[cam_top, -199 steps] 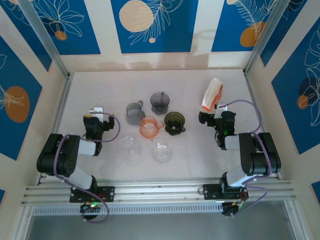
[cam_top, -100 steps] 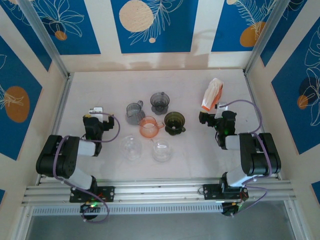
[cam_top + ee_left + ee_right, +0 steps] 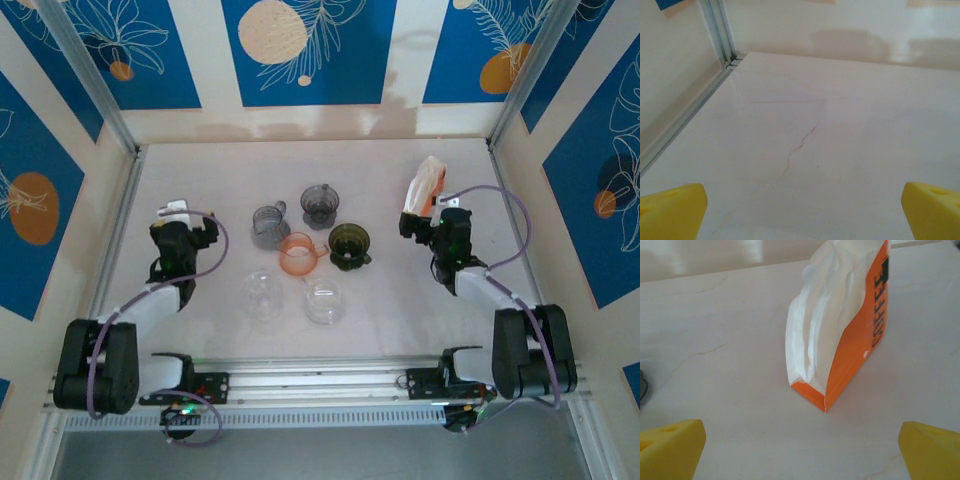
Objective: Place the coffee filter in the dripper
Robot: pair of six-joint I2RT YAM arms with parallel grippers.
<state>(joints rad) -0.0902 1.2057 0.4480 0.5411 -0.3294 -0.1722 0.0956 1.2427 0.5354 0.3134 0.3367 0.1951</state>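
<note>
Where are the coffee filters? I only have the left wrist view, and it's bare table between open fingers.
Observer: The filter pack stands upright at the far right of the table, directly ahead of the right gripper.
Operator: Is that gripper holding it?
Observer: No, its fingers are spread wide and stop short of the pack.
Operator: And the dripper?
Observer: Several drippers cluster mid-table, with the orange dripper in their middle.

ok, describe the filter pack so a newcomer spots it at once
On the white table, look at the far right, just ahead of the right hand. The orange pack of white paper filters stands alone there, the only non-cup item, lettered COFFEE.
</note>
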